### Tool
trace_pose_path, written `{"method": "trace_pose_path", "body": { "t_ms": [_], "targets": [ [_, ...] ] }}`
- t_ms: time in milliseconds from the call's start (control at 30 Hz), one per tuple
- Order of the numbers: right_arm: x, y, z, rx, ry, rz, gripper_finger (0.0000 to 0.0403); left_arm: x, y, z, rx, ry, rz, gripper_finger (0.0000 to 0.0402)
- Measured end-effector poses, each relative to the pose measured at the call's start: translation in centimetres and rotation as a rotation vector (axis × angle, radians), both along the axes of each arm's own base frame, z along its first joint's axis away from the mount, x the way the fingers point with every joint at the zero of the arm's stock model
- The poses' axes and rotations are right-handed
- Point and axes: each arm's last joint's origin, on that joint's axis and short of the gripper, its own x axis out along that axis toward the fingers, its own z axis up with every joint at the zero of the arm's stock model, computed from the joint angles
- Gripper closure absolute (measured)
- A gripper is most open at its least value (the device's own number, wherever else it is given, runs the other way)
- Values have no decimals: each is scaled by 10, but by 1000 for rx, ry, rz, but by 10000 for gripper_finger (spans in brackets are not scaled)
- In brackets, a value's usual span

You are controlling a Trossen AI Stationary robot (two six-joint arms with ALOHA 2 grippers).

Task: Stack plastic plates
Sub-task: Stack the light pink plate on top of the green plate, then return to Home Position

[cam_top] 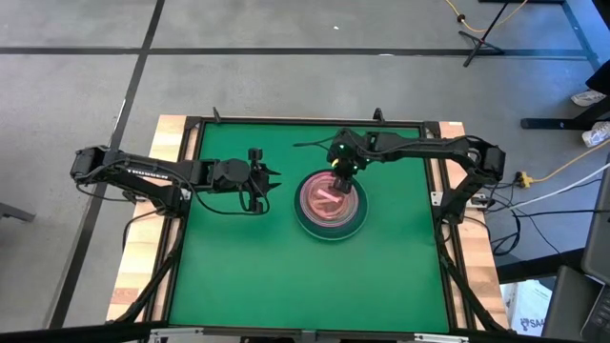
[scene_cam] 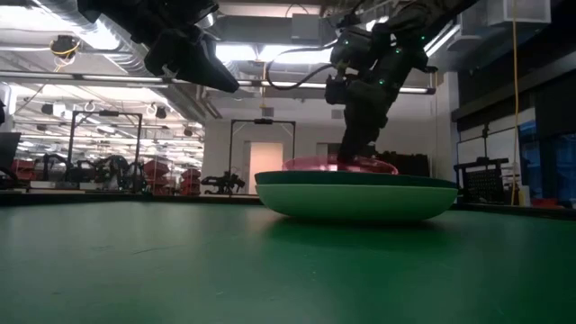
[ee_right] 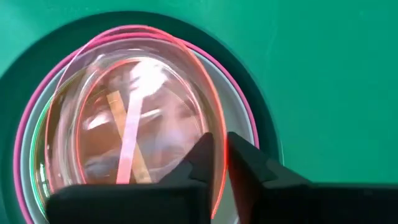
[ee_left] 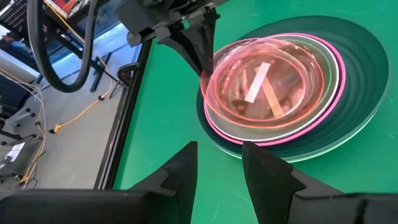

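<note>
The right gripper [cam_top: 340, 179] pinches the rim of a small see-through pink plastic plate [cam_top: 327, 196] on top of the round plate stack [cam_top: 354, 225] mid-table. The left gripper [cam_top: 274, 180] waits beside it, fingers apart.

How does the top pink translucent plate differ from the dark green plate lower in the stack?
The pink translucent plate is small and see-through, with pale bar marks; the dark green plate is the widest and opaque. The pink one sits on top, its rim pinched by the right claw; the dark green one rests in a light green plate, untouched. The left claw waits open alongside. Both plates are round.
</note>
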Motion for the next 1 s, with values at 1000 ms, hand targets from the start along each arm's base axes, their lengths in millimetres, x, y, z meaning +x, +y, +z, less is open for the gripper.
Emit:
{"method": "trace_pose_path", "body": {
  "t_ms": [1000],
  "targets": [
    [-123,44,30,-199,-502,-92,260,-84,1,-39,-344,-392,-93,355]
  ]
}}
